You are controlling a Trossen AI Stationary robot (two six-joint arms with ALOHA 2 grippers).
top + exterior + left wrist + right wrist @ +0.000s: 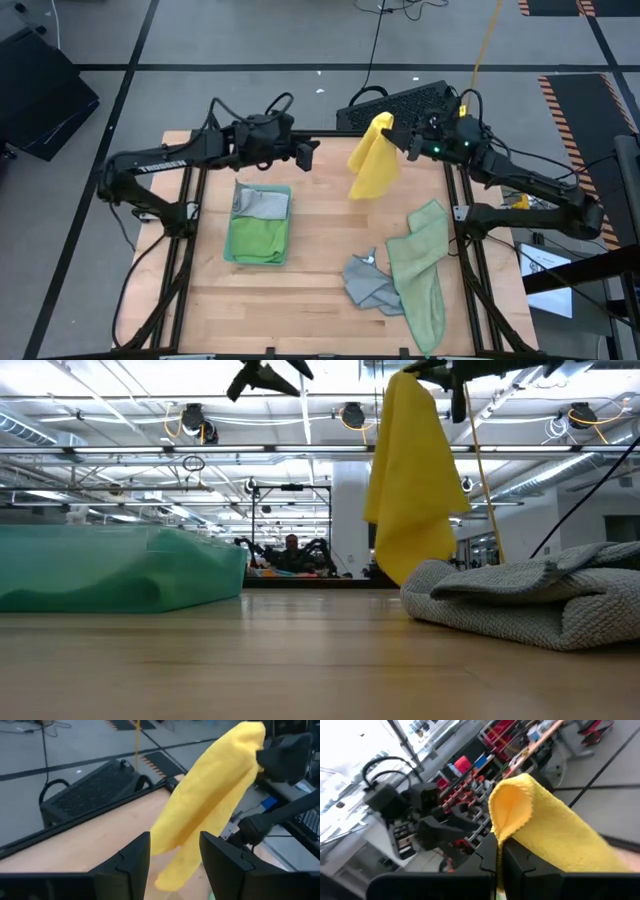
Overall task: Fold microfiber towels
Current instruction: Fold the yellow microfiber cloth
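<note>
Grey workshop floor surrounds the wooden table (310,240), and on its left part sits a small stack of finished towels: a bright green towel (258,240) folded flat with a grey-and-sage folded towel (262,203) lying on its far end. That looks like the done share of the job.

The yellow towel (373,158) is the one in hand. It hangs high over the table's far edge, pinched at one top corner by the right hand (410,148), whose fingers are closed on the cloth. The left hand (312,152) hovers just beside it with its fingers parted to a middling gap and nothing between them; in its wrist view the cloth's lower tip hangs beyond that gap (likely the corner it needs before any fold can begin).

Left to do, judging by how they lie: the yellow one, plus a pale sage towel (425,270) sprawled along the right side and a crumpled grey towel (370,285) touching it.

How many layers the left stack holds cannot be told from above. Seen level across the table, the stack sits in a translucent teal bin, and both hands are cut off at the upper edge.
</note>
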